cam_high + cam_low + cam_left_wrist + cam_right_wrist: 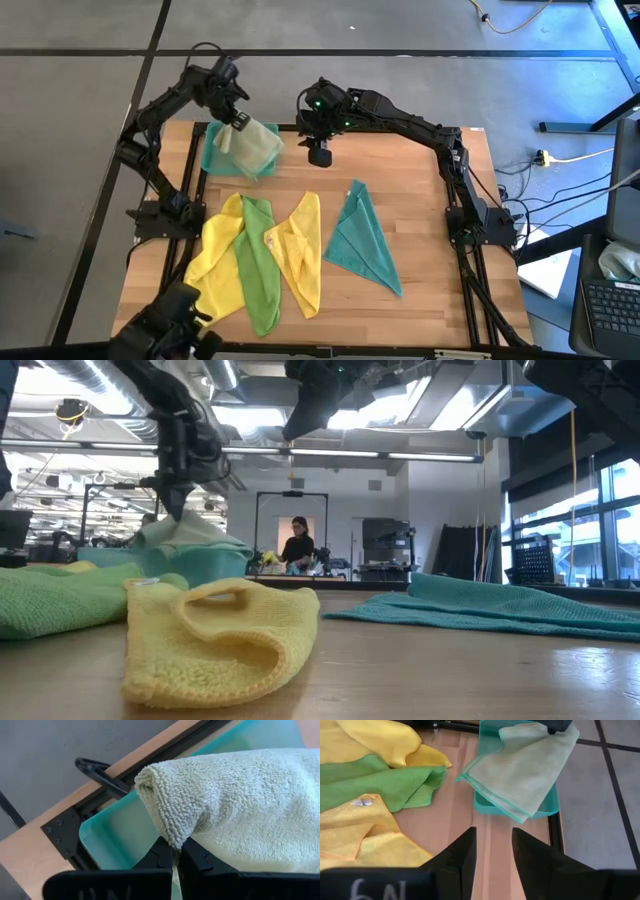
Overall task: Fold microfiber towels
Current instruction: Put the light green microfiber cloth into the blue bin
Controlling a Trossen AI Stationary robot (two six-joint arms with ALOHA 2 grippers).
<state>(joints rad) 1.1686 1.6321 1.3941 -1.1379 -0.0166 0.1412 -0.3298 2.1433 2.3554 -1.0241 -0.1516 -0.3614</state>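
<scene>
Over the far left corner of the tabletop (420, 215), the left tool (238, 121) is pinched shut on a folded edge of the pale olive-green towel (255, 148), which hangs doubled from it and drapes into and over the translucent teal tray (212, 158). The left wrist view shows the towel's rolled fold (165, 795) bulging just above the closed fingers (197, 862), so the hold takes several layers at once. The right tool (319, 154) hovers at the far middle of the tabletop, near the tray but apart from it, its fingers (465, 852) parted and holding nothing.

Four more towels lie on the tabletop:
- a yellow towel (222, 255) at near left, crumpled;
- a bright green towel (260, 270) lying in a long strip just beside it, overlapping its edge;
- a second yellow towel (300, 250) touching the green one on its right;
- a teal towel (362, 240) right of centre, apart from the others, lying in a rough triangle.

Handling, as judged: each cloth looks light, limp and thin, with a napped surface that should grip well and not slip. None will hold a shape when lifted; a free part sags and folds over itself. A corner or a hemmed edge is the likeliest place to take hold, and two corners held together would keep an edge straight.
</scene>
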